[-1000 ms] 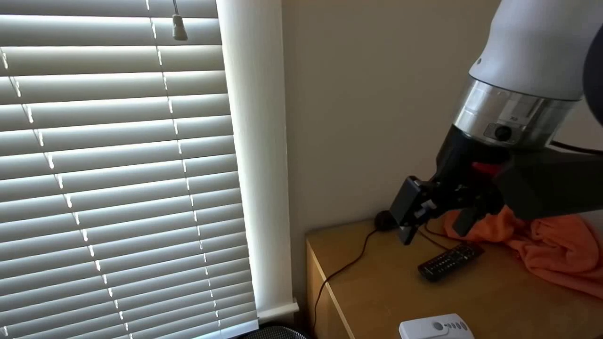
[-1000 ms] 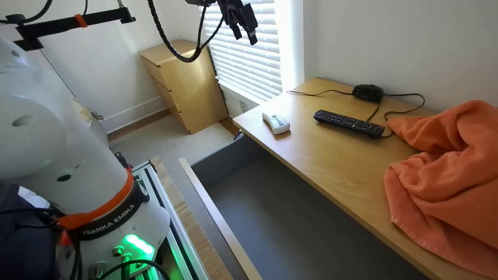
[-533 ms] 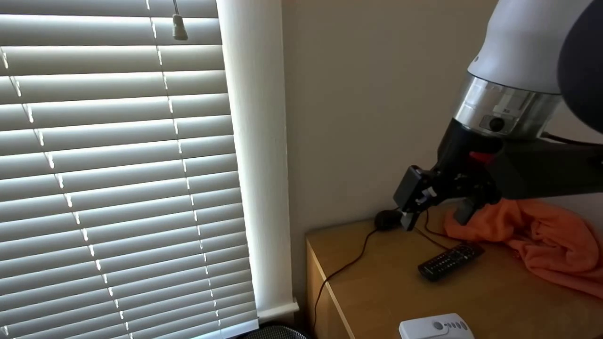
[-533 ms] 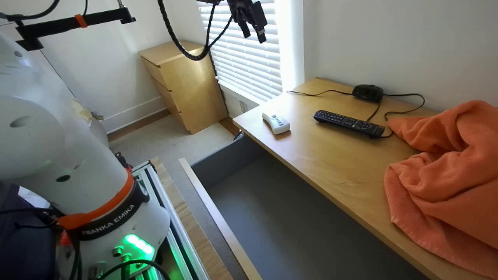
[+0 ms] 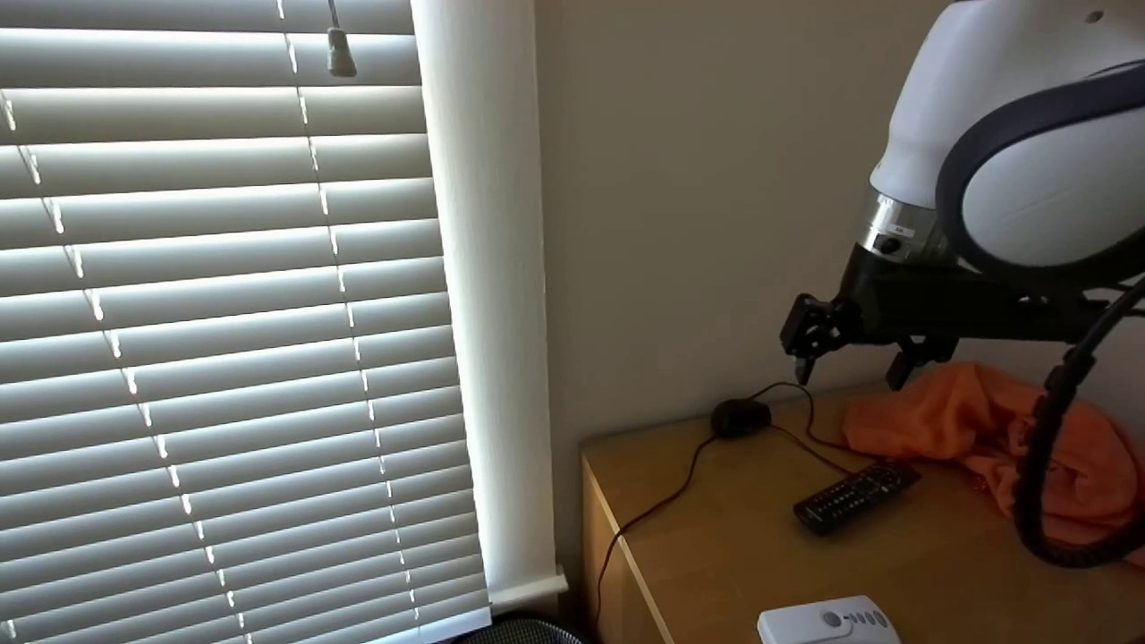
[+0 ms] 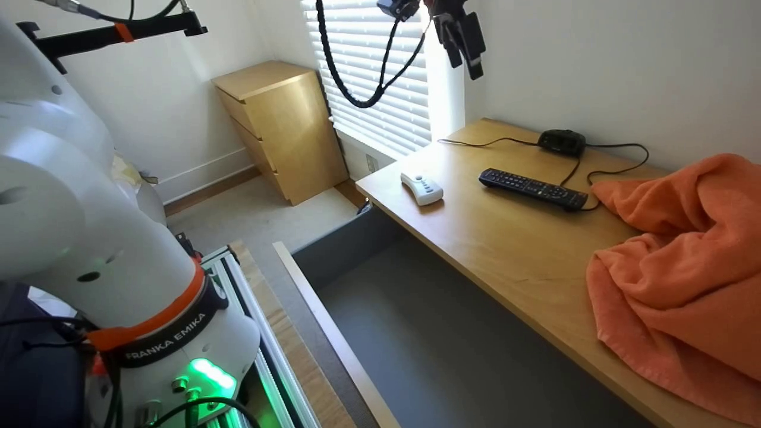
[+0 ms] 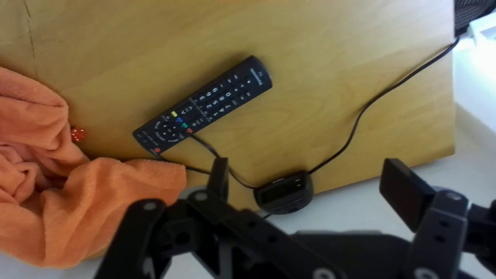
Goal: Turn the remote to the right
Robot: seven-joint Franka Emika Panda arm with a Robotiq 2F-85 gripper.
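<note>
Wrist view shows gripper [image 7: 309, 181] (spread) clear of remote [image 7: 203, 105].

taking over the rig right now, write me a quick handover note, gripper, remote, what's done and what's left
Gripper: open, holding nothing; hangs above the wooden top, not touching the remote.
Remote: black, lying buttons up on the wooden top, one end near the orange cloth. A cable appears to run under it.
Done: no grip on the remote; whether it has been turned at all, this moment alone can't show.
Left: probably lower to the remote, grip it, turn it right, release. I'd watch for the cable snagging.
</note>
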